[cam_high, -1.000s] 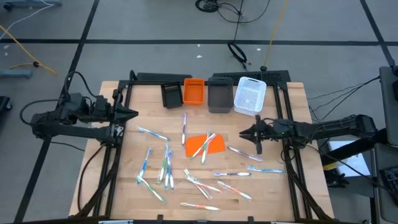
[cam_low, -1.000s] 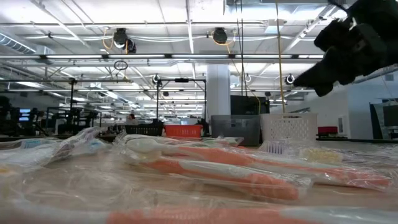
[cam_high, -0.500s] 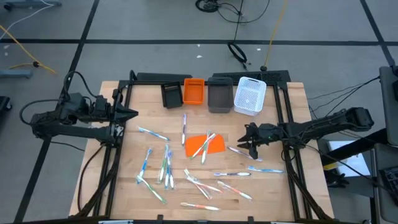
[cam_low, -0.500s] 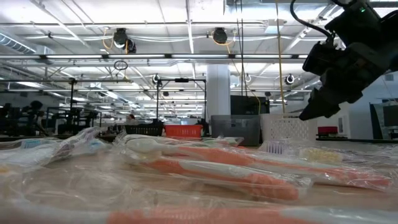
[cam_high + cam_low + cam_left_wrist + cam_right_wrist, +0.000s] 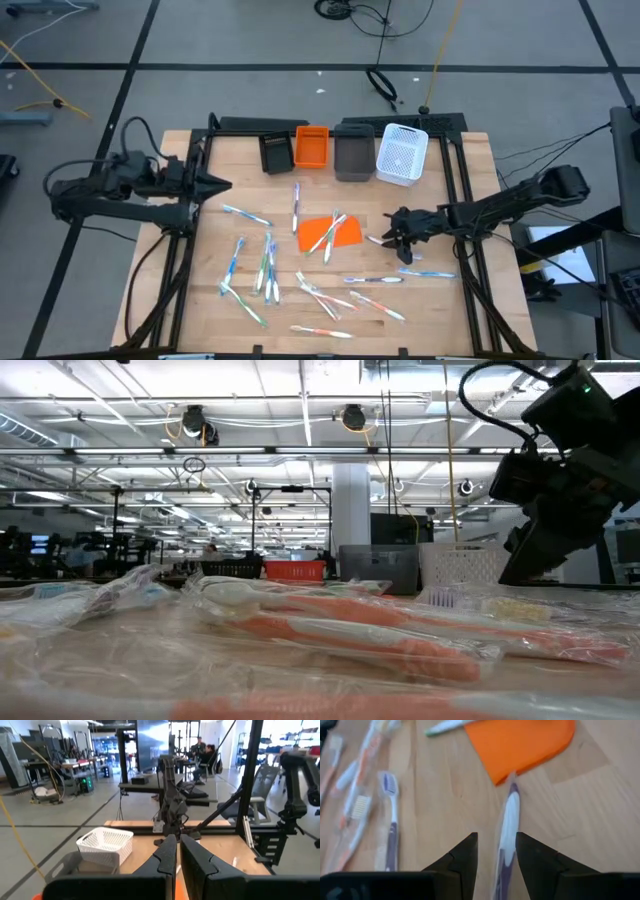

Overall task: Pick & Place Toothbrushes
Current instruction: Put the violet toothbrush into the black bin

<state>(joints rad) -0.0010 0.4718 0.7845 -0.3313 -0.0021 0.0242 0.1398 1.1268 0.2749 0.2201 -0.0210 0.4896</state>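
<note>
right end effector (image 5: 392, 229) moved down + inward, now straddling wrapped toothbrush (image 5: 507, 827).

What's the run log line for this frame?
left end effector: shut, moving in at table's left edge | right end effector: open, straddling wrapped toothbrush | not gripped

Pale wood table (image 5: 470, 165); glossy plastic-wrapped toothbrushes (image 5: 262, 262); matt orange sheet (image 5: 522, 742).

I count about twenty toothbrushes (image 5: 268, 262) scattered across my table (image 5: 470, 160), one flat orange sheet (image 5: 322, 234), and four bins: black (image 5: 274, 152), orange (image 5: 311, 146), grey (image 5: 353, 151), and a white basket (image 5: 401, 154).
</note>
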